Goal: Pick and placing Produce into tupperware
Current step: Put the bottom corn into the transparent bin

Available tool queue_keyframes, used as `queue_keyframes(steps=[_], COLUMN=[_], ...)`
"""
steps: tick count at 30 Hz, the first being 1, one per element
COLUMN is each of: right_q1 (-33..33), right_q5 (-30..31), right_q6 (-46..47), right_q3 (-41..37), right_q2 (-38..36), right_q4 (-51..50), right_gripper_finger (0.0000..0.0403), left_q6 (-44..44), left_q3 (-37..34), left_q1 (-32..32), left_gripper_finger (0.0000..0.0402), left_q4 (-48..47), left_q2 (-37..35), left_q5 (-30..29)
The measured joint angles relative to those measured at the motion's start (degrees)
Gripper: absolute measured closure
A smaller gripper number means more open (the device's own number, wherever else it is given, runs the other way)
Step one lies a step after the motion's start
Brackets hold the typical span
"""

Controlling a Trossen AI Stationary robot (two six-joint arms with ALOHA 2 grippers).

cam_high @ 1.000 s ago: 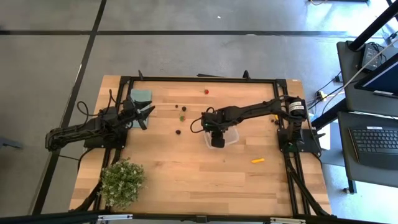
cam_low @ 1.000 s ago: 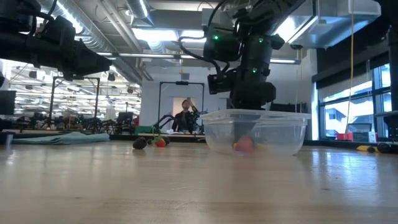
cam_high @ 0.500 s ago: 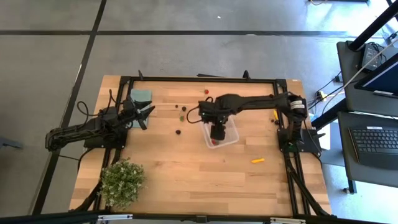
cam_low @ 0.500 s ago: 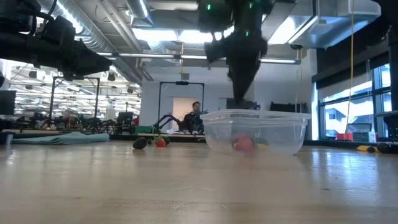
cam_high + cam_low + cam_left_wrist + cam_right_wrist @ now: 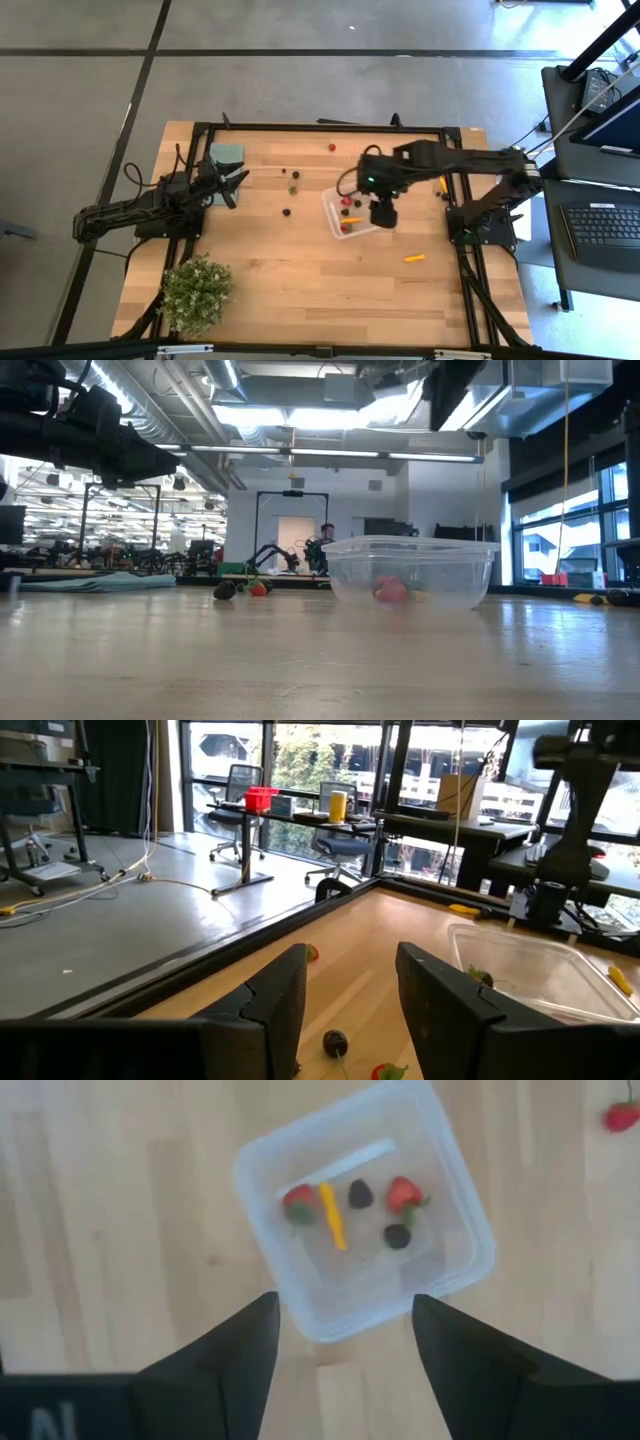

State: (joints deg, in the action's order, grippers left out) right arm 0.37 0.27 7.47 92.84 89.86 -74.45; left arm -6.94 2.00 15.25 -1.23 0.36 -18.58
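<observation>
Hovering above the bench (image 5: 300,270), the right claw (image 5: 381,213) hangs empty with its two fingers (image 5: 215,1355) spread apart, pointing straight down. Directly beneath it sits the clear tupperware (image 5: 365,1215), its near rim just under the fingertips. Inside lie two red produce pieces (image 5: 404,1193), two dark round ones and an orange-yellow strip (image 5: 332,1216). More produce (image 5: 291,185) lies loose on the bench well beyond the container, between the two claws. The left claw (image 5: 232,182) waits by the teal rectangle (image 5: 227,153), fingers (image 5: 275,995) parted and empty, with a dark berry (image 5: 335,1042) just ahead of it.
</observation>
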Motion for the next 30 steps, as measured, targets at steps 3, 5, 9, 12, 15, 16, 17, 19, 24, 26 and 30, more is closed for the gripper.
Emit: queue_keyframes(steps=[3,5,9,12,15,16,17,19,24,26,30], right_q1=[2.77,4.76,10.08,14.31,17.36,18.16,18.83,19.93,22.09,22.96,24.74], right_q5=[0.07,0.06,0.07,0.01,0.06,0.07,0.07,0.03,-2.7,-5.02,-6.86], right_q6=[2.75,5.8,10.28,13.5,17.47,18.39,19.34,20.92,22.52,22.68,22.29], right_q3=[-4.37,-8.59,-19.18,-26.81,-33.2,-35.19,-37.09,-40.74,-47.61,-49.63,-52.79], right_q2=[-3.99,-6.44,-10.41,-11.91,-12.17,-12.17,-12.17,-12.17,-12.15,-12.15,-12.13], right_q4=[-0.29,0.27,4.66,8.11,10.94,11.9,12.91,15.3,21.28,23.35,24.88], right_gripper_finger=[0.0172,0.0172,0.0172,0.0172,0.0172,0.0172,0.0172,0.0177,0.0196,0.0205,0.022], left_q6=[0.01,0.03,0.04,0.04,0.04,0.04,0.04,0.04,0.04,0.04,0.04], left_q3=[-0.01,0.0,0.0,-0.01,0.0,-0.02,0.0,-0.01,0.0,-0.01,0.0], left_q1=[0.0,0.0,0.0,0.0,0.0,0.0,0.0,0.0,0.0,0.0,0.0], left_gripper_finger=[0.0253,0.0253,0.0253,0.0253,0.0253,0.0253,0.0253,0.0253,0.0253,0.0253,0.0253], left_q4=[0.0,0.01,0.02,0.01,0.0,0.02,0.0,0.01,0.02,0.0,0.02], left_q2=[0.0,0.0,0.0,0.01,0.02,0.0,0.0,0.0,0.0,0.0,0.0], left_q5=[0.01,0.01,0.01,0.01,0.01,-0.01,-0.01,0.01,0.01,0.01,0.01])
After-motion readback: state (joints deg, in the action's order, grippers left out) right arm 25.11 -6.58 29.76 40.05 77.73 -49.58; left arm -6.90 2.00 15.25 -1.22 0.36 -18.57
